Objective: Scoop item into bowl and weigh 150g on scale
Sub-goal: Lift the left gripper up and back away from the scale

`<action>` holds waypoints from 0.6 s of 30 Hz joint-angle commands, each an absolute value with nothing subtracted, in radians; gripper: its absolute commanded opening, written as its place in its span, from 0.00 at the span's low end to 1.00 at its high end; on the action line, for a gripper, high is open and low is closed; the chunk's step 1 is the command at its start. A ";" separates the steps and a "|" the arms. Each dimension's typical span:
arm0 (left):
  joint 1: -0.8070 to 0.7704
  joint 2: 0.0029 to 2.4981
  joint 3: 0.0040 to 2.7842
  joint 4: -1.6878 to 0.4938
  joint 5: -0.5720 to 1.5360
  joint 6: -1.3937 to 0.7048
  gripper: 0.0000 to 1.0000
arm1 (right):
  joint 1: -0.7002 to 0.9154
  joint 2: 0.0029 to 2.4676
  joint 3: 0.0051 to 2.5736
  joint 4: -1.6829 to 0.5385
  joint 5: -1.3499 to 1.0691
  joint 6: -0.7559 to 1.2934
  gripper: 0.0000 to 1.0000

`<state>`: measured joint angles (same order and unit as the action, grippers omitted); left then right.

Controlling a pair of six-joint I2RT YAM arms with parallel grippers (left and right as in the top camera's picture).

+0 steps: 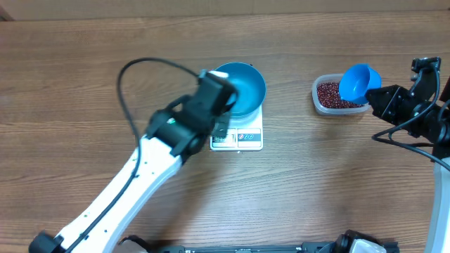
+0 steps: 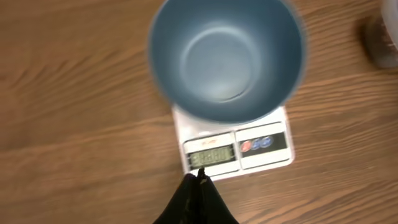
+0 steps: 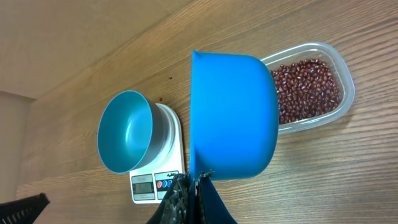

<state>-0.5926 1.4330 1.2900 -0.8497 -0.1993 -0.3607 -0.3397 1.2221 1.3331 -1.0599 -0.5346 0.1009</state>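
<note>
The bowl sits empty on the scale at the middle of the table, likely so the weight reads as beans arrive. The left end effector, pinched shut and empty, hangs just before the scale's display, perhaps to zero it. Near the right edge, the right end effector is clamped on the scoop above the beans in their tub, the bowl well apart.

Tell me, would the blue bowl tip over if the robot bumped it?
Probably. The bowl looks empty, so likely light. Its base looks narrower than its rim, so a bump might tip it off the scale.
</note>
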 commanded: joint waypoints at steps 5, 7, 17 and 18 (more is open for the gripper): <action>-0.542 1.254 1.020 -0.649 0.023 -0.208 0.04 | -0.343 1.221 1.332 -1.052 -0.531 0.099 0.04; -0.542 1.240 0.978 -0.604 0.084 -0.154 0.04 | -0.343 1.221 1.332 -1.052 -0.531 0.099 0.04; -0.490 1.281 0.854 -0.543 0.162 0.103 0.04 | -0.343 1.221 1.332 -1.053 -0.523 0.099 0.04; -0.463 1.281 0.850 -0.543 0.220 0.125 0.04 | -0.343 1.221 1.332 -1.054 -0.512 0.099 0.04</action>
<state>-0.5163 1.2747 0.8665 -0.5526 0.0990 0.0078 -0.3397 1.2221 1.3331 -1.0584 -0.5335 0.1009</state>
